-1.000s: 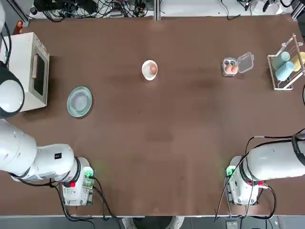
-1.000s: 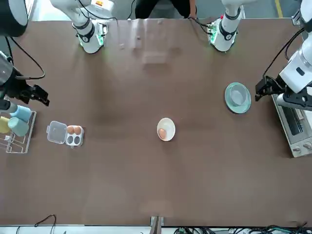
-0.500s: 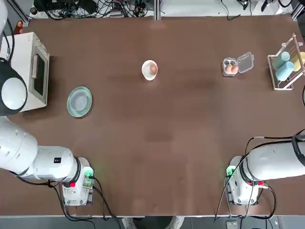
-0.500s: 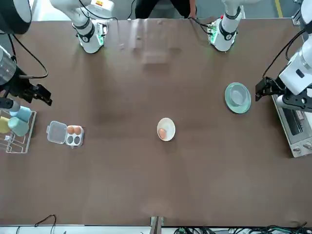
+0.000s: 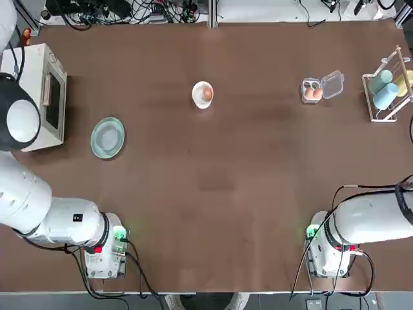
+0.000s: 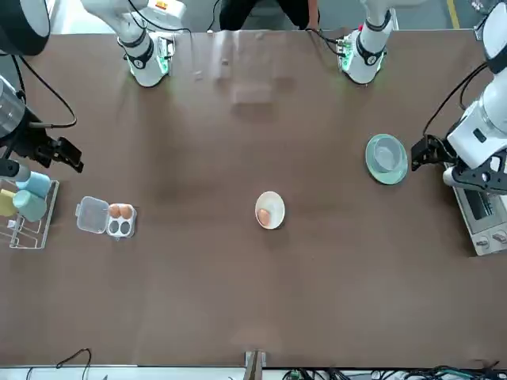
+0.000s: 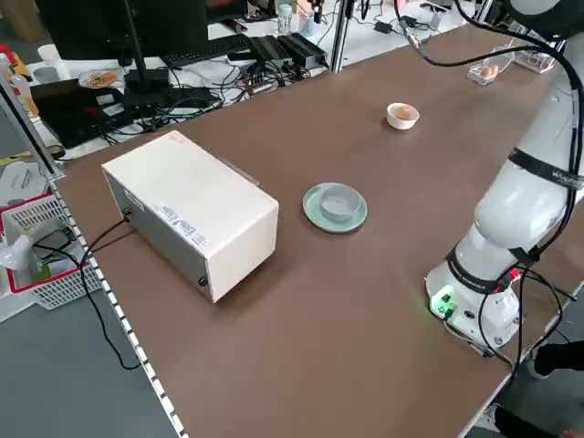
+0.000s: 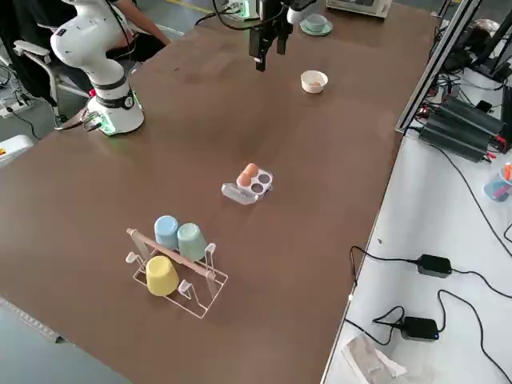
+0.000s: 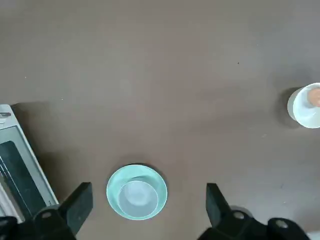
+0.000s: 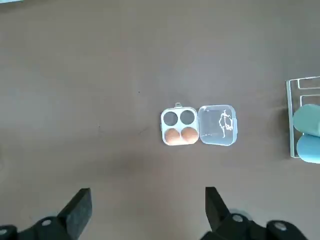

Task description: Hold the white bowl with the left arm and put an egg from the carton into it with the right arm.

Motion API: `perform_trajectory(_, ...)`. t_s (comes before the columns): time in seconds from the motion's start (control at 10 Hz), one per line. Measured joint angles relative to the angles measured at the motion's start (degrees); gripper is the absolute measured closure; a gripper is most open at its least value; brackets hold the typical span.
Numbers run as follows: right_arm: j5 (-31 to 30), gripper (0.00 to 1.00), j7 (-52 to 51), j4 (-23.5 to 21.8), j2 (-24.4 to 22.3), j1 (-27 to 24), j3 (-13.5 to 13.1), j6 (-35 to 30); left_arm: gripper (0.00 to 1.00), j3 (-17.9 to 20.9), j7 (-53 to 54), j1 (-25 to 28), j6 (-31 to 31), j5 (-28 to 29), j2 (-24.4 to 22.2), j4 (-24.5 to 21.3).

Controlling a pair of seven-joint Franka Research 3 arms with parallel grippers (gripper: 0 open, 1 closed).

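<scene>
Over the last second the only real travel I see is on my left side: the left gripper [image 9: 149, 193] has shifted a little in toward the middle of the counter, away from the white oven [image 5: 59, 97], and now hangs above the area by the glass plate [image 9: 113, 192]. Its fingers are apart with nothing between them. The right gripper [image 10: 148, 194] barely differs from half a second ago; it hangs on the carton's side of the counter, fingers also wide and empty. The white bowl [image 5: 197, 96] hasn't moved, and one egg [image 5: 208, 94] already sits inside it. Two more eggs [image 10: 181, 135] are in the open carton [image 10: 179, 125], beside two bare cells. I read the small left shift as the start of an approach to steady the bowl, which nobody is holding; the right should wait for that before carrying an egg over.
</scene>
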Motion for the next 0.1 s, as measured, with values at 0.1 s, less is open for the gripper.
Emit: perform_trajectory(0.1,0.0,0.0,0.0,0.0,0.0,0.0,0.0,0.0,0.0,0.01,-0.03,0.07,0.0,0.0,0.02,0.02)
